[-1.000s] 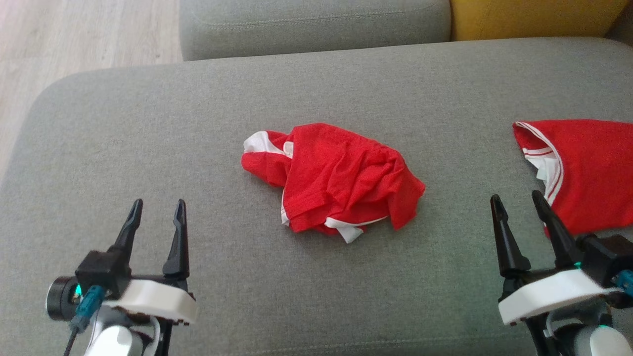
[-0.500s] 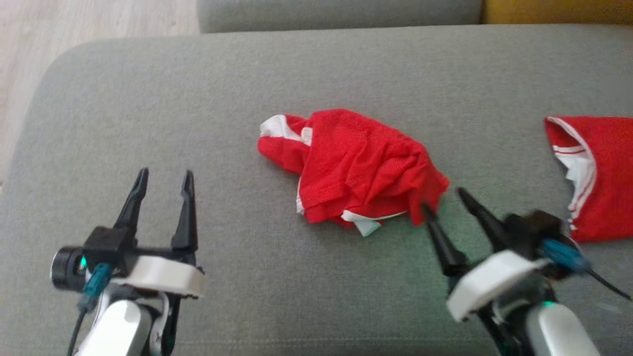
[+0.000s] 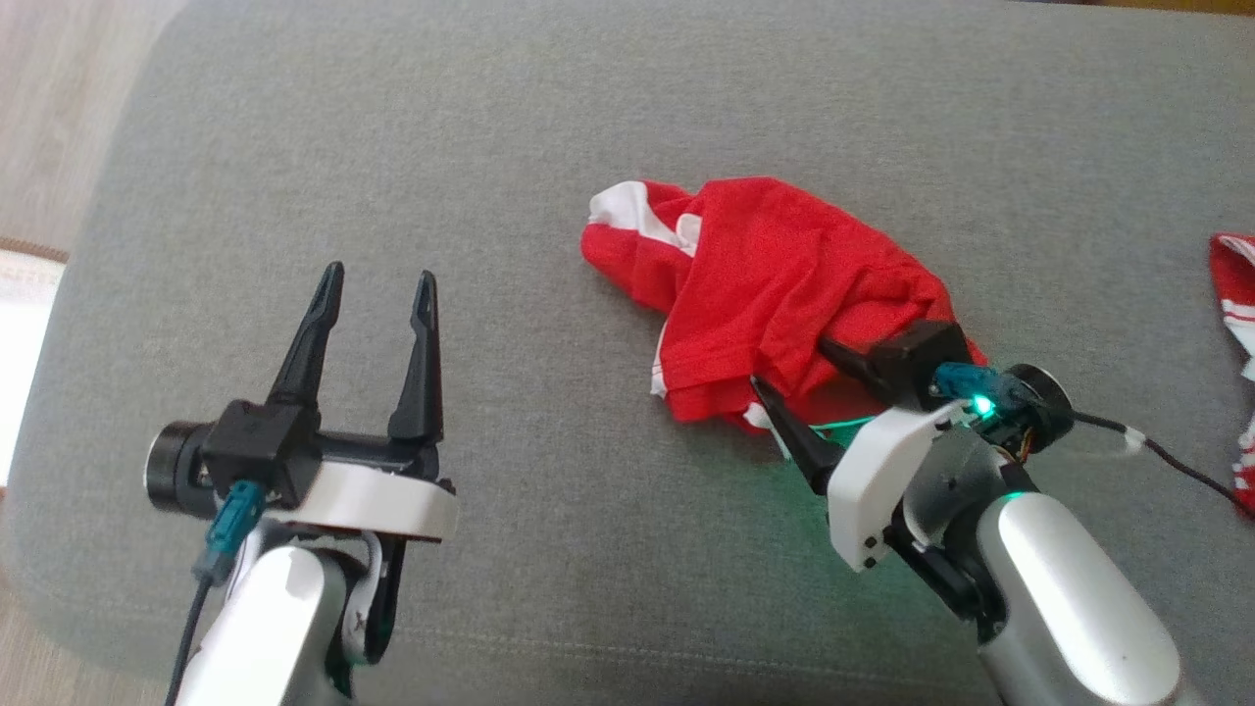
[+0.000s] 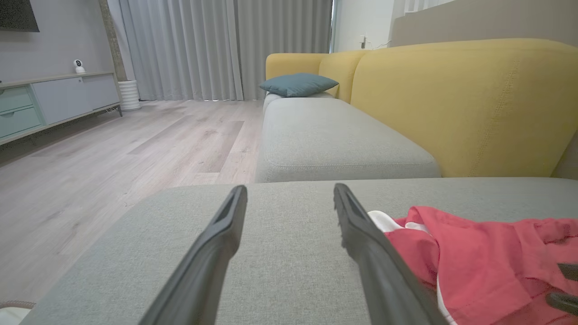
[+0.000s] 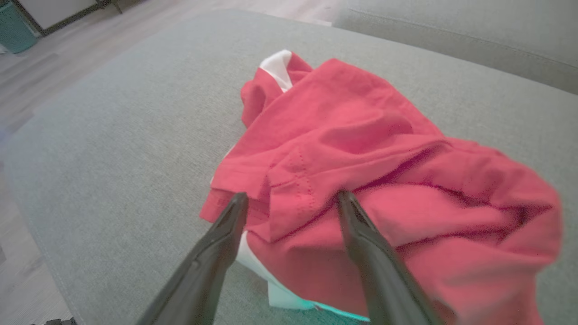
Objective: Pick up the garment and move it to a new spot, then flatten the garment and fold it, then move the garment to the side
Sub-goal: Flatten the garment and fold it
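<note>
Plainly the first step, the pickup, is in hand. The crumpled red garment with white trim (image 3: 775, 265) lies on the grey sofa seat (image 3: 392, 147). The right gripper (image 3: 789, 363) is at its near edge with its fingers spread wide, one on either side of a bunched hem fold (image 5: 289, 189), and has hold of nothing yet. The left gripper (image 3: 380, 273) hovers over bare upholstery, equally open and empty, with the garment off to its inner side and a little ahead.

Judging by this, the next move calls for the right fingers to sink a touch and close on several layers rather than one loose flap, then lift straight up so the cloth hangs free.

Around the hands: a pale wooden floor (image 4: 113, 149) and grey curtains (image 4: 203, 45) far ahead of the left gripper, a yellow sofa back (image 4: 451, 99) beyond the seat, and a teal cushion (image 4: 298, 83). A second red garment (image 3: 1235, 294) lies well out past the right wrist.
</note>
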You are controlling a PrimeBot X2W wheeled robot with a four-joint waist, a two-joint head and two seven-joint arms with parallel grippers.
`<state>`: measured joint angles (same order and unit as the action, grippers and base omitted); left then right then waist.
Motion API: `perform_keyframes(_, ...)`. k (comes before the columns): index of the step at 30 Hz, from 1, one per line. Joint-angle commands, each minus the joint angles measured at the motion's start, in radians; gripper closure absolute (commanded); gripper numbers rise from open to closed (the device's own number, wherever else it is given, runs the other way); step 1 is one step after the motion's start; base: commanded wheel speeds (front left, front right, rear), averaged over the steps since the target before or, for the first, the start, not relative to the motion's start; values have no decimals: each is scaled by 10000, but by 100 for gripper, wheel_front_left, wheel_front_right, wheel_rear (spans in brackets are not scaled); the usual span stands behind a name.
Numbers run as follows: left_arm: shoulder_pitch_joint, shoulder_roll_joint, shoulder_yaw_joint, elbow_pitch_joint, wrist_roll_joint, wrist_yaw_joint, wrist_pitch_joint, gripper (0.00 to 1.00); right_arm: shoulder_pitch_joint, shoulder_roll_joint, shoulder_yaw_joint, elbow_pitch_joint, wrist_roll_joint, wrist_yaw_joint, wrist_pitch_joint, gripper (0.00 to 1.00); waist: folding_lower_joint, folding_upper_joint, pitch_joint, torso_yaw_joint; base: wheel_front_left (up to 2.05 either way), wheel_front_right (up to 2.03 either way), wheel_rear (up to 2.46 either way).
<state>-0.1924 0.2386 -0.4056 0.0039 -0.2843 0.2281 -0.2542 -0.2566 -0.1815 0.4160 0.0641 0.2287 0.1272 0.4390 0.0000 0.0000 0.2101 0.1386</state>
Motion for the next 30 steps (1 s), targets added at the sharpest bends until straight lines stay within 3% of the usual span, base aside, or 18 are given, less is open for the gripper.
perform_keyframes(1,-449,84,439,-330,154,-39,-74,0,-340,-32,191,-259,-20,35,60,0,0,0,102,122,0,0,0)
perform_keyframes(3,-463,-9,495,-310,224,-91,-74,0,-449,-66,258,-22,-86,35,329,0,0,0,129,165,0,0,0)
perform_keyframes(4,-463,-50,526,-300,259,-117,-75,0,-495,-94,287,68,-151,35,457,21,0,0,133,178,0,0,0)
perform_keyframes(5,-458,-89,562,-293,288,-143,-75,0,-531,-98,311,128,-172,35,544,55,0,0,138,186,0,0,0)
perform_keyframes(7,-443,-161,641,-276,338,-200,-75,0,-579,-98,289,174,-191,35,580,100,0,0,127,195,0,0,0)
perform_keyframes(11,-374,-264,793,-245,441,-313,-75,0,-530,49,-173,-85,-104,35,100,100,0,0,64,153,0,0,0)
perform_keyframes(18,-243,-342,1047,-209,630,-496,-75,0,242,677,-2274,-827,294,35,-788,100,0,0,15,-250,0,0,0)
perform_keyframes(24,-262,-379,1151,-145,710,-650,-76,0,932,1096,-4449,-330,805,35,-1002,100,0,0,45,-505,0,0,0)
perform_keyframes(28,-254,-399,1205,-111,761,-707,-76,0,1108,1203,-5251,416,1142,35,-1299,100,0,0,102,-650,0,0,0)
perform_keyframes(29,-247,-401,1225,-110,775,-706,-76,0,1107,1218,-5343,614,1221,35,-1372,83,0,0,119,-695,0,0,0)
perform_keyframes(30,-239,-405,1231,-97,785,-717,-76,0,1098,1227,-5403,798,1267,35,-1442,38,0,0,133,-726,0,0,0)
